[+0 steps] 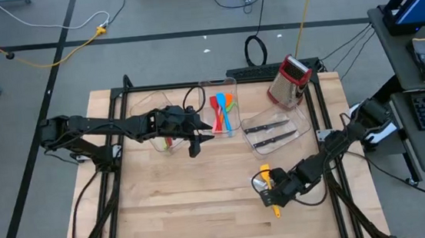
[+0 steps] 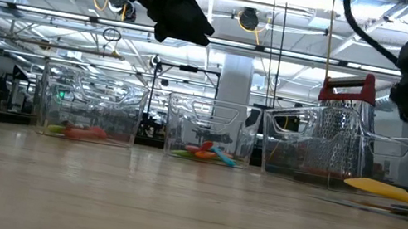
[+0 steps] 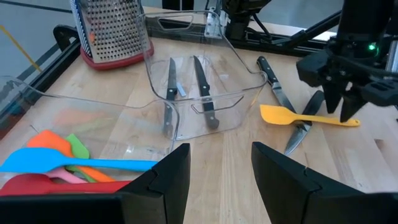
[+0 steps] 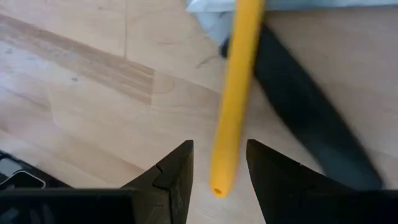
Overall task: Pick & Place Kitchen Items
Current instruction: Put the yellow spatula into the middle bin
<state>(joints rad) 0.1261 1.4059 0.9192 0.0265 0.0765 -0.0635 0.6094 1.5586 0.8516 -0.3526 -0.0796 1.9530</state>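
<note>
Since the slim yellow silicone spatula (image 3: 309, 117) lies on the bench beside a black-handled knife (image 3: 303, 129), the right hand (image 4: 219, 163), spread above its light, stiff handle, should pinch mid-handle.

Yellow spatula (image 3: 309, 116), black-handled knives (image 3: 202, 90), blue spatula (image 3: 74, 163), red-topped grater (image 1: 289, 80).

Knives (image 1: 269, 134) in bin (image 1: 260, 119) beside grater (image 1: 289, 81)
</note>
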